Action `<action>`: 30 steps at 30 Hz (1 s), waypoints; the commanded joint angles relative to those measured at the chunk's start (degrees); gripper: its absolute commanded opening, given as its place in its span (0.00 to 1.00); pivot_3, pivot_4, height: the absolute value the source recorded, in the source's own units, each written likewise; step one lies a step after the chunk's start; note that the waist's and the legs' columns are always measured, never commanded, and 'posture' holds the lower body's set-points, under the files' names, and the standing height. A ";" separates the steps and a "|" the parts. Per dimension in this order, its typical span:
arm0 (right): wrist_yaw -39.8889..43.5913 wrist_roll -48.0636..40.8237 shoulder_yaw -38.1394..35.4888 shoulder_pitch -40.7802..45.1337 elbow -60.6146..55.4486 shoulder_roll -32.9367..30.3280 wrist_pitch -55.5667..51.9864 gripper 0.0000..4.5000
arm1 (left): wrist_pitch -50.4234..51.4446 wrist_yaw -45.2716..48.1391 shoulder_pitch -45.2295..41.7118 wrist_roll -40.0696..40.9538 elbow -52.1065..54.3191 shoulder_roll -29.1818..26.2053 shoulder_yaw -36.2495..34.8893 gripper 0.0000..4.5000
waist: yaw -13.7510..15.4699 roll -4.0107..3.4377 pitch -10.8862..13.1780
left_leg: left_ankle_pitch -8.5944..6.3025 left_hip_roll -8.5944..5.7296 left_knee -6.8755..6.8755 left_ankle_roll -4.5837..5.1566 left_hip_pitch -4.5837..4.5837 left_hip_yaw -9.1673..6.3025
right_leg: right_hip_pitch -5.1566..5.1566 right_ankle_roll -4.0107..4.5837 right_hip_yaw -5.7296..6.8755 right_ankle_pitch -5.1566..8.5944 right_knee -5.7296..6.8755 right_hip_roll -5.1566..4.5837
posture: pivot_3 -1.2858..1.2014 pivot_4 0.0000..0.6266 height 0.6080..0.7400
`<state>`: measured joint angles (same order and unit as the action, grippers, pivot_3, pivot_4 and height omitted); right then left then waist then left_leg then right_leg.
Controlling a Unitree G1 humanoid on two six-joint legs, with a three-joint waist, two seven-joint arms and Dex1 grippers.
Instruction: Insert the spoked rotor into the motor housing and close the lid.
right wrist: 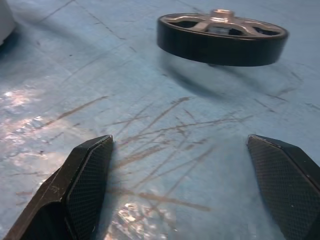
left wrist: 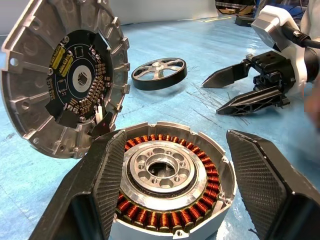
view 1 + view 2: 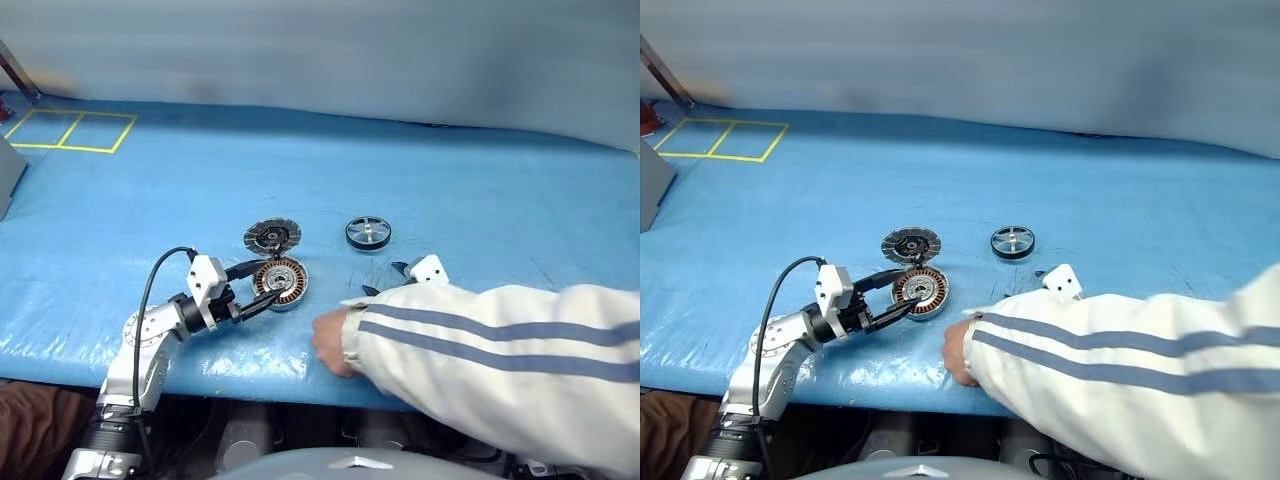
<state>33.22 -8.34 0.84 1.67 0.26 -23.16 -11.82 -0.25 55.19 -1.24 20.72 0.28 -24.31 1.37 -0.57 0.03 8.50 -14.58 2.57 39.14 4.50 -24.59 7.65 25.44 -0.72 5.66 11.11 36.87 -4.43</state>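
- The spoked rotor (image 1: 222,36) lies flat on the blue counter (image 3: 480,180), straight ahead of my right claw (image 1: 187,192) and a little apart from it, with only scratched counter between us; nothing holds it.
- My right claw is spread wide and empty, its two black fingers (image 1: 85,187) low over the counter and pointing toward the rotor.
- The motor housing (image 2: 170,187) sits open between the fingers of my left claw (image 3: 266,288), copper coils and silver hub facing up; the fingers hover part open over and around it, without gripping it.
- The lid (image 3: 272,237) rests just beyond my left claw, touching or nearly touching the housing's far rim; from the left wrist it appears tilted up with its dark circuit face toward me.
- A person's hand (image 3: 332,341) in a striped white sleeve (image 3: 500,345) reaches across the near edge of the counter, close beside my right arm.
- As I judge it, the step in hand is fetching the rotor: insertion has not begun.
- Next calls for moving my right claw forward around the rotor's dark rim, closing, then carrying it over the hub, minding that hand.
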 commanded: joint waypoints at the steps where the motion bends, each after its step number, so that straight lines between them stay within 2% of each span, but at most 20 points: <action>1: -0.52 -0.95 -1.86 -0.30 -1.43 -0.39 -0.08 1.00 | -0.69 0.49 -0.62 0.39 0.77 0.23 0.34 0.75 | 0.00 0.00 0.00 | 0.04 0.00 0.00 0.06 0.00 0.00 | -0.01 0.00 0.00 0.00 0.00 0.00 | 0.52 0.24 1.00; 9: 2.84 -7.08 -3.68 -2.11 -5.82 0.37 -0.26 1.00 | -0.07 0.55 -0.05 0.93 2.04 -0.06 0.56 0.75 | -0.01 0.00 0.00 | 0.05 0.00 -0.01 0.09 -0.06 0.00 | -0.02 0.00 -0.02 0.00 0.01 0.03 | 0.52 0.24 1.00; 18: 12.63 -12.73 0.27 -8.03 -18.18 -7.03 -7.60 1.00 | 0.29 0.81 0.15 1.00 2.00 0.09 1.15 0.75 | 0.06 0.00 0.00 | 0.02 0.01 0.01 0.11 -0.03 -0.04 | 0.02 0.00 0.00 0.00 -0.02 0.00 | 0.52 0.24 1.00; 22: 15.40 -10.40 3.96 -10.35 -20.09 -11.12 -8.97 1.00 | 0.68 0.96 -0.02 1.04 1.91 0.03 1.30 0.75 | 0.08 0.00 0.00 | -0.02 0.00 0.01 0.03 0.00 -0.08 | 0.07 0.01 0.03 0.01 -0.03 0.00 | 0.52 0.24 1.00; 30: 17.23 -5.71 8.51 -11.55 -18.26 -13.89 -4.62 1.00 | 1.12 1.21 -0.29 0.89 1.63 -0.10 1.26 0.75 | 0.23 0.03 0.00 | -0.05 -0.01 0.03 0.02 0.01 -0.11 | 0.07 0.00 0.07 0.01 -0.06 -0.02 | 0.52 0.24 1.00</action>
<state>49.14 -14.69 8.44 -9.51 -17.47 -36.52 -18.26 0.98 56.28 -0.97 20.92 0.35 -24.33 2.82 -0.34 0.05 8.49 -14.63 2.56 39.17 4.52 -24.58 7.52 25.51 -0.71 5.75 11.12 36.81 -4.45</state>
